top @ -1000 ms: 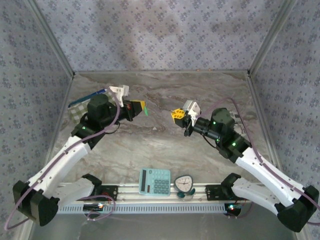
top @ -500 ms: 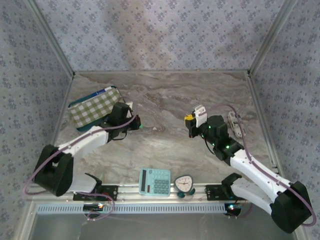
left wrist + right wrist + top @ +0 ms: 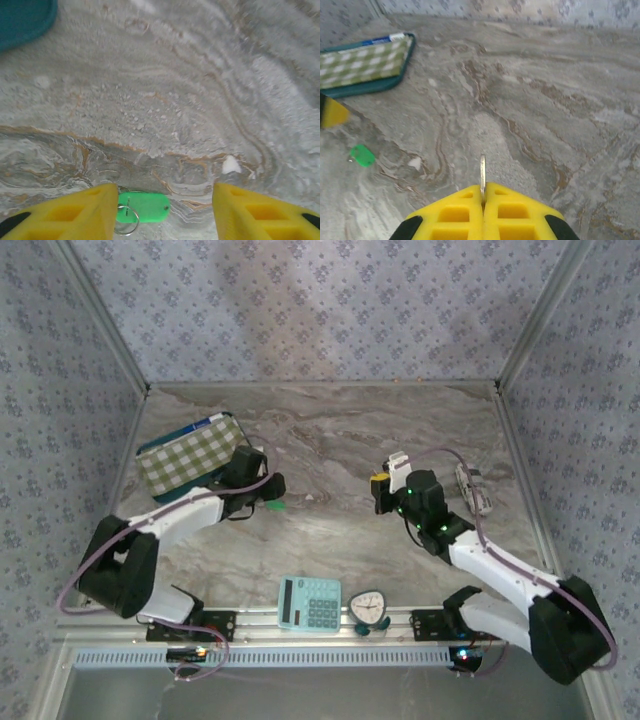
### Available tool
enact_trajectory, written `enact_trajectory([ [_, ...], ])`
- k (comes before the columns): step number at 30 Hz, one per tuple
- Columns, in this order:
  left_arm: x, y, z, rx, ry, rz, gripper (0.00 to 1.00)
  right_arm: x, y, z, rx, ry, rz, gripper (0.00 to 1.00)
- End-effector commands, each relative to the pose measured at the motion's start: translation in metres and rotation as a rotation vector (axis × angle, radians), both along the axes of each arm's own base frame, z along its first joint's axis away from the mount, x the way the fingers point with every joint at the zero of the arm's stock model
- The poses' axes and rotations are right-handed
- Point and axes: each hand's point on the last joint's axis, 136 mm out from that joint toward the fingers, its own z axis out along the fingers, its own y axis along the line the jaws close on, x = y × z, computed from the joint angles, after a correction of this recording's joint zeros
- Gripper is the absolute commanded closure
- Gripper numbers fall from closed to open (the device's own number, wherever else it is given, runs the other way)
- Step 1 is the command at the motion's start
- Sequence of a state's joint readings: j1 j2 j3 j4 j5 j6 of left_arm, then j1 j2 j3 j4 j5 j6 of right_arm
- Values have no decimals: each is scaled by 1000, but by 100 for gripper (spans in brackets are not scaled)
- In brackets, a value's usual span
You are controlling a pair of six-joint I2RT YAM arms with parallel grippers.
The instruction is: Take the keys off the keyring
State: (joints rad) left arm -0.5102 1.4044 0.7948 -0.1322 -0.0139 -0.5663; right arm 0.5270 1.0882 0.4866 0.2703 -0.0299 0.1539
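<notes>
Top view, hard to make out: the green plastic tag [image 3: 274, 505] is a speck on the marbled desk [image 3: 330, 430], just beside the left gripper [image 3: 262, 492]. We cannot tell here what the right gripper [image 3: 381, 487] carries.
Left wrist, cut off: the thin metal keyring [image 3: 126, 220] on the tag is partly hidden behind one yellow finger [image 3: 75, 212]. The jaws are apart and hold nothing.
Right wrist, count: one thin metal key [image 3: 482, 177], edge-on, is pinched in the closed right gripper. One tag lies far left.

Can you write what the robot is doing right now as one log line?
left gripper: open over green tag | green tag: on table, keyring attached | right gripper: shut on key
</notes>
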Motion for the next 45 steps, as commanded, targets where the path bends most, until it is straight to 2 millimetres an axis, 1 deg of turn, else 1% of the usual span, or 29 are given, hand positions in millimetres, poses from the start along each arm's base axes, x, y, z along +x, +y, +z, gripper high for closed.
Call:
enact_trajectory([
  [1,-6,10,33,-24,-80,16,45,17,-2,-13,19,40,-61,100],
  [3,-15,12,44,-55,-103,10,45,27,2,-27,16,88,-74,100],
  [5,-25,15,54,-75,-126,11,44,36,9,-43,14,130,-67,98],
  [10,-44,29,67,-103,-170,32,42,56,20,-84,23,224,-90,94],
  [12,-49,34,70,-98,-186,41,42,61,24,-95,34,253,-95,93],
  [13,-51,37,70,-93,-191,47,41,63,25,-99,38,265,-100,91],
  [15,-53,40,70,-89,-196,55,40,64,22,-104,37,276,-120,81],
  [17,-54,42,72,-85,-202,56,40,64,17,-105,33,276,-143,71],
  [18,-54,43,72,-80,-204,57,40,65,11,-105,30,275,-163,65],
  [19,-53,44,73,-75,-206,58,40,64,7,-105,29,274,-177,61],
  [22,-51,47,77,-61,-217,68,40,62,-11,-97,15,264,-219,55],
  [23,-49,48,80,-58,-226,72,38,60,-18,-91,2,256,-233,52],
  [25,-47,54,82,-33,-236,98,29,56,-29,-75,-35,227,-252,47],
  [26,-45,58,83,-12,-242,112,25,55,-36,-65,-66,208,-272,40],
  [27,-43,64,84,18,-246,133,2,54,-47,-56,-97,190,-310,5],
  [28,-41,70,86,45,-253,152,1,54,-55,-46,-120,174,-344,0],
  [31,-29,90,93,185,-290,207,1,53,-91,-21,-182,138,-486,0],
  [33,-16,111,99,317,-343,286,1,52,-126,-5,-257,73,-645,0],
  [35,-8,125,99,438,-397,307,1,46,-146,5,-328,-15,-710,0],
  [36,-6,141,97,506,-426,372,1,43,-153,5,-369,-36,-710,0],
  [37,-4,154,95,548,-450,411,1,41,-163,4,-411,-62,-731,0],
  [38,-2,167,88,567,-463,438,1,37,-174,-2,-446,-68,-761,0],
  [39,1,176,79,563,-474,437,1,34,-184,-10,-464,-60,-787,0],
  [40,4,183,75,554,-489,437,1,31,-192,-17,-465,-50,-806,0],
  [42,8,200,57,537,-501,471,1,29,-203,-32,-411,-61,-825,0],
  [43,11,211,46,532,-479,504,1,29,-205,-40,-380,-73,-820,0],
  [44,14,217,37,539,-456,508,1,32,-210,-40,-390,-99,-823,0],
  [45,19,222,32,557,-459,522,1,35,-210,-42,-380,-82,-823,0],
])
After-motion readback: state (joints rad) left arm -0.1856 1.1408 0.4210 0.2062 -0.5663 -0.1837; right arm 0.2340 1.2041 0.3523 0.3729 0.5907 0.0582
